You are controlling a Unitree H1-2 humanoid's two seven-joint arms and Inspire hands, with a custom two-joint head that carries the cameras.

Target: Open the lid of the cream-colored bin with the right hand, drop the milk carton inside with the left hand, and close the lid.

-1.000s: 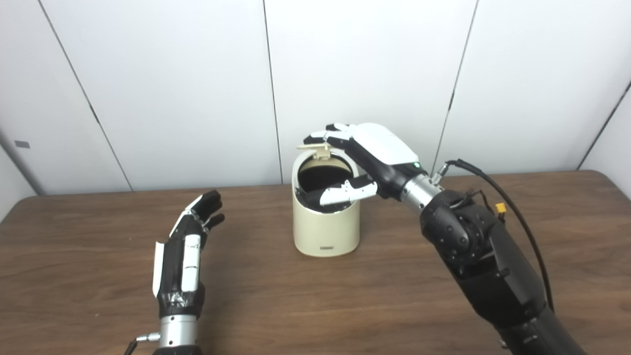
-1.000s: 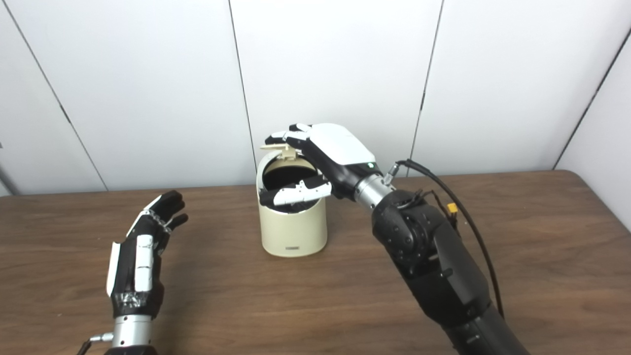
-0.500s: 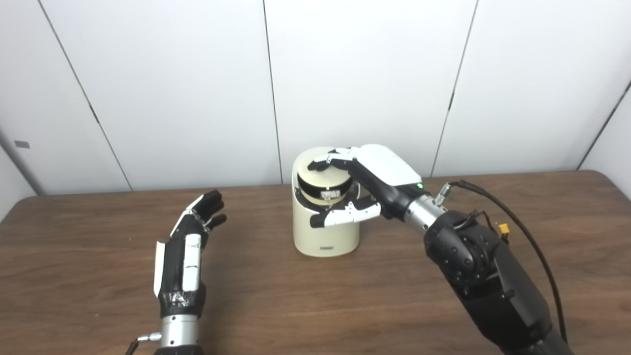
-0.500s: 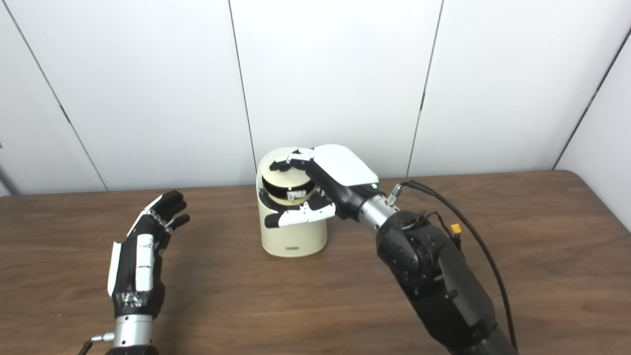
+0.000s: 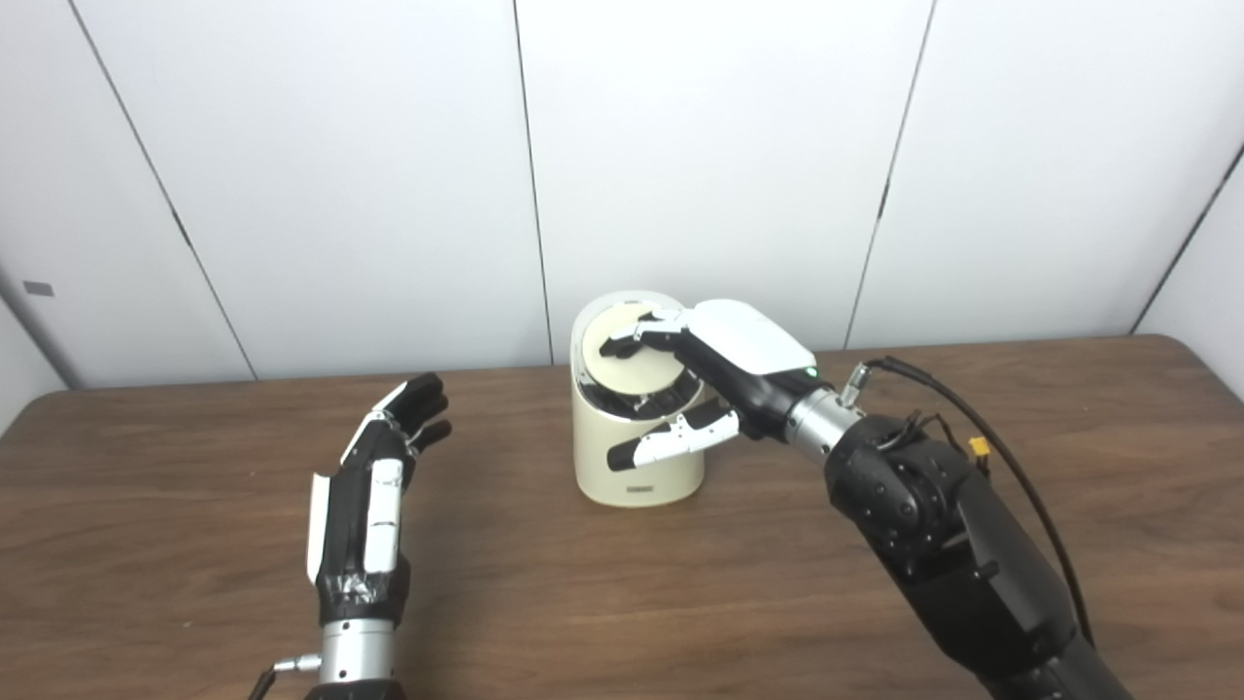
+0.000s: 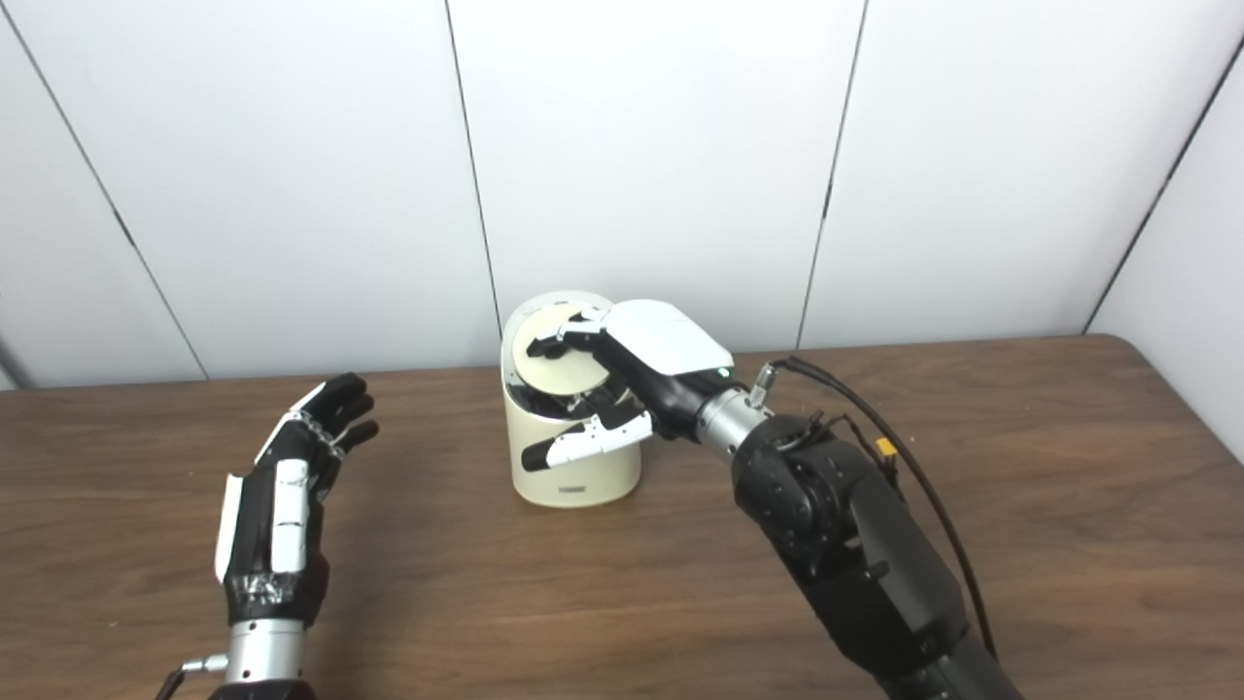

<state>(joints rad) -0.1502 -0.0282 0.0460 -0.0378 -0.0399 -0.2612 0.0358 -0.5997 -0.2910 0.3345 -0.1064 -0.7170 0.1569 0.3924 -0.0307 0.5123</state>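
The cream-colored bin [image 5: 632,467] stands upright at the middle of the wooden table [image 5: 622,583]. Its round lid [image 5: 627,358] lies nearly flat in the bin's top, with a dark gap left along its front edge. My right hand [image 5: 724,374] rests over the bin, fingers [image 5: 641,335] spread on the lid and thumb [image 5: 671,442] stretched across the bin's front. It holds nothing. My left hand [image 5: 374,496] hovers open and empty over the table to the bin's left, fingers pointing away. No milk carton is in view.
White wall panels [image 5: 292,175] rise right behind the table's far edge, close behind the bin. A black cable [image 5: 982,428] loops off my right forearm. The table's right far corner [image 5: 1205,355] is rounded.
The lid has gone from standing upright and open to nearly flat, pressed down under my right fingers as that hand lowered. The left hand has stayed put. The view shifted slightly.
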